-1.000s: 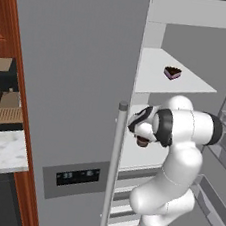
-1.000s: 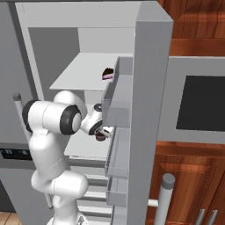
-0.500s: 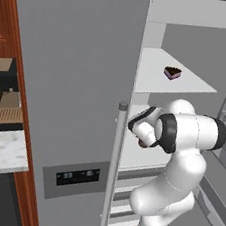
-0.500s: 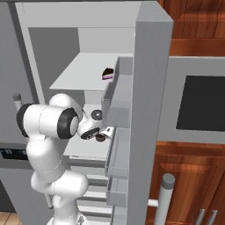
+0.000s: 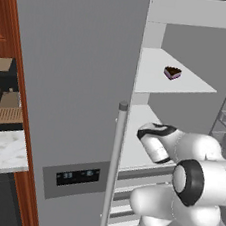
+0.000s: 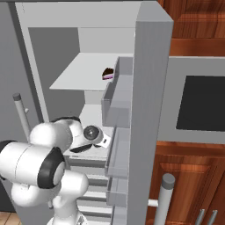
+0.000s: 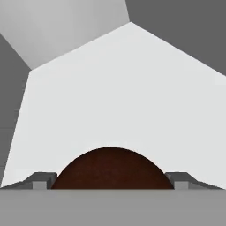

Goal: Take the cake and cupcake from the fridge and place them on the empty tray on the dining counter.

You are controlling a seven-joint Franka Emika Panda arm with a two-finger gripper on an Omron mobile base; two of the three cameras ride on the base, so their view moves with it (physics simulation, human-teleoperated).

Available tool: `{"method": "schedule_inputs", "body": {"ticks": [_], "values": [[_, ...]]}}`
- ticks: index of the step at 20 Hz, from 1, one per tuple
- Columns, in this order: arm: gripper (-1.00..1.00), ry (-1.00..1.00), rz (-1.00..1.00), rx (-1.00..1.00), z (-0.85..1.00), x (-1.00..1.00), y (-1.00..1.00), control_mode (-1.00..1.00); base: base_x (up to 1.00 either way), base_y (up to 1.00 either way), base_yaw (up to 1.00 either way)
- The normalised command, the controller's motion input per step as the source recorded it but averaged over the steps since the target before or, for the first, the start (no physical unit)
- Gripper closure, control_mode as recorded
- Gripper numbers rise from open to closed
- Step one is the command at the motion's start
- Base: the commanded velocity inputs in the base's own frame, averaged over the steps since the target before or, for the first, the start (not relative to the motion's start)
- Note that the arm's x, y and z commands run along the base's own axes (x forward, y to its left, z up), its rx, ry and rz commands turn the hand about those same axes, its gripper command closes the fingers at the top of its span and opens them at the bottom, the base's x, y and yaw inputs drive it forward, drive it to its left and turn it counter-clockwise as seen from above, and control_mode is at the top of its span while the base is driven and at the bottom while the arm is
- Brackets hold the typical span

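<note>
Brown cupcake (image 7: pixel 112 170) between fingertips (image 7: pixel 42 181); cake (image 5: pixel 172 73) on upper shelf.

Fridge (image 5: pixel 79 80) matt grey, smooth; shelf (image 7: pixel 132 101) plain white; cupcake (image 7: pixel 112 170) matt brown; side cabinet (image 6: pixel 193 26) glossy wood.

The fridge (image 5: pixel 75 105) stands with its right door (image 6: pixel 149 110) swung wide, so the compartment is open from the front. The upper shelf (image 5: pixel 155 77) is bare apart from the cake (image 5: pixel 172 72) near its front right part, with open shelf beside and before it. On the lower shelf (image 7: pixel 132 97) the claw (image 7: pixel 112 184) has the cupcake (image 7: pixel 112 170) between its fingertips, with bare white shelf ahead up to the grey back walls. The door's bins (image 6: pixel 115 103) jut in close at the arm's right. The shut left door's bar handle (image 5: pixel 113 168) stands just left of the opening.
</note>
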Motion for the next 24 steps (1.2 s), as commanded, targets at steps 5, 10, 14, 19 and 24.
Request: {"method": "schedule_inputs", "body": {"ticks": [5, 10, 14, 19, 24], "values": [[1.00, 0.00, 0.00, 0.01, 1.00, -0.12, -0.04, -1.00, 0.00, 0.00, 0.00], [1.00, 0.29, 0.00, 0.09, 1.00, -0.34, -0.11, -1.00, 0.00, 0.00, 0.00], [1.00, 0.49, 0.00, 0.04, 0.95, -0.48, -0.01, -1.00, 0.00, 0.00, 0.00], [1.00, 0.19, 0.01, 0.00, 0.62, -0.89, 0.00, -1.00, 0.00, 0.00, 0.00], [1.00, -0.04, 0.13, 0.00, 0.40, -0.98, 0.00, -1.00, 0.00, 0.00, 0.00]]}}
